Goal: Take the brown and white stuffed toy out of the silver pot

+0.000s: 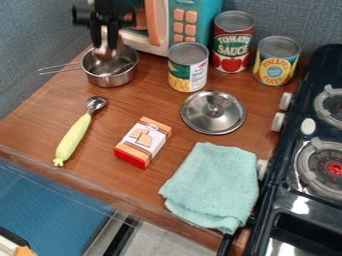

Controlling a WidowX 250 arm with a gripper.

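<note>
Your claw (105, 46) hung over the steel saucepan (112, 79) near the toy microwave (192, 26), on the worktop (41, 117); it was slightly apart.

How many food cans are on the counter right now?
3. A green-and-yellow-labelled can stands in front of the toy microwave, a red-labelled can behind it to the right, and a yellow-labelled can nearest the stove.

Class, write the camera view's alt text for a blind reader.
A robot claw hangs over a metal pot on a wooden counter with a toy microwave, three cans, a lid, a small box, a spoon and a teal cloth, beside a stove.
</note>
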